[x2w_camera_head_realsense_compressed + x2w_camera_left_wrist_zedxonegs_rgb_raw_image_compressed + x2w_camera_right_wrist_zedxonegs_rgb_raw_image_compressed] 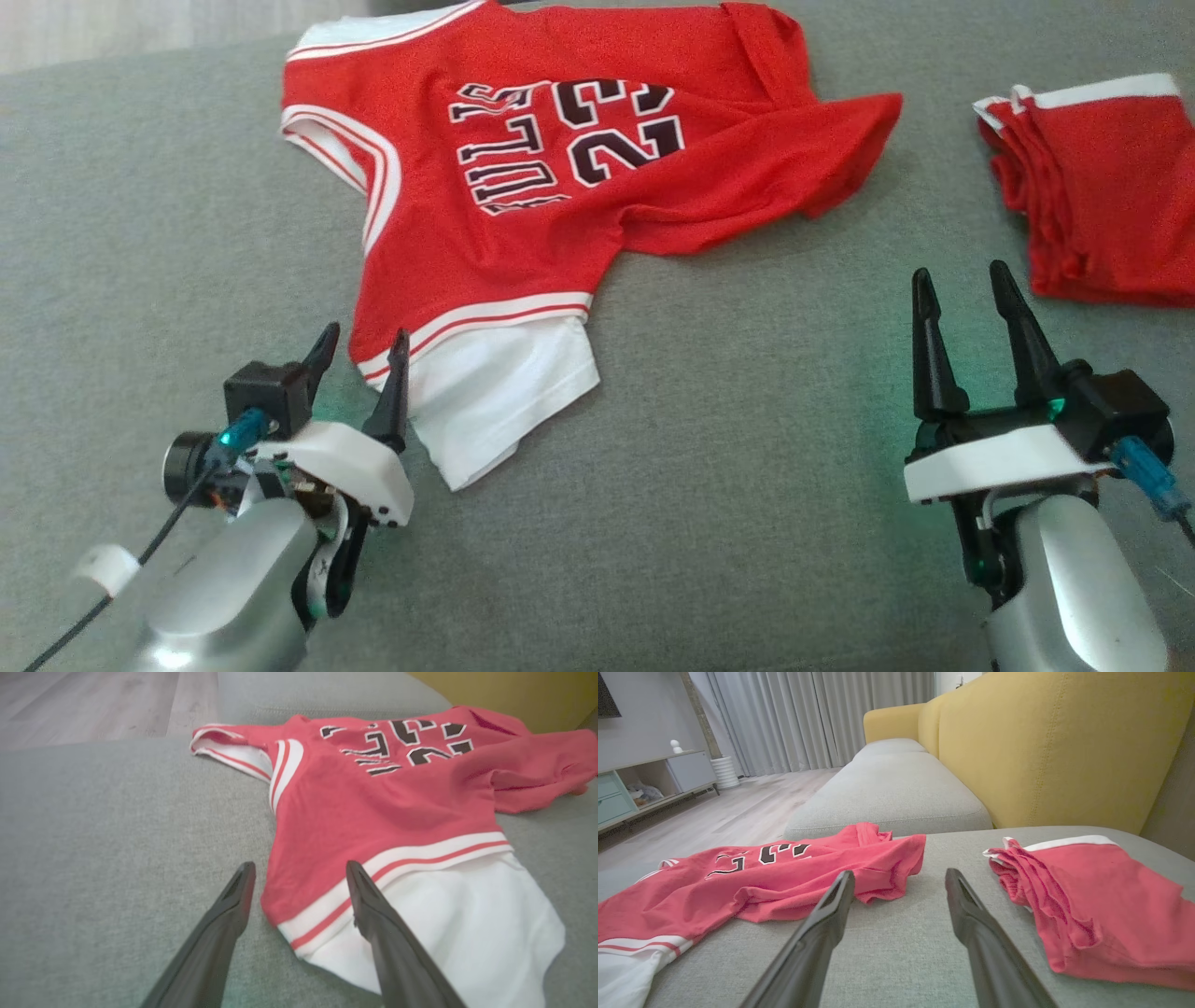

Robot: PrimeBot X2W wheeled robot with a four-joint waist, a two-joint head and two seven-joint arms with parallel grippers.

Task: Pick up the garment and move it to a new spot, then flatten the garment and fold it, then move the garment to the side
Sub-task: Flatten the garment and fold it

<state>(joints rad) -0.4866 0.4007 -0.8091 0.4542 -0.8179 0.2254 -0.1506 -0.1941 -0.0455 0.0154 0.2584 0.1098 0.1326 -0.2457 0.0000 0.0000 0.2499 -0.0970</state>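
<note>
The grey sofa cushion (747, 523) carries everything. The red jersey (523, 215) lies rumpled ahead of the left jaws, its striped hem corner (299, 924) between their tips, and ahead-left of the right jaws. A folded red garment (1111, 205) sits just ahead-right of the right jaws. Both jaws stand spread, holding nothing. Likely the pick-up is only starting; next, the left jaws should drop onto that hem and pinch.

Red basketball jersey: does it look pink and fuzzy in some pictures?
Head view: the red basketball jersey is deep red and crisp, green glow by the right claw. Left wrist view: paler pink, far numbers blurred. Right wrist view: pale pink.
</note>
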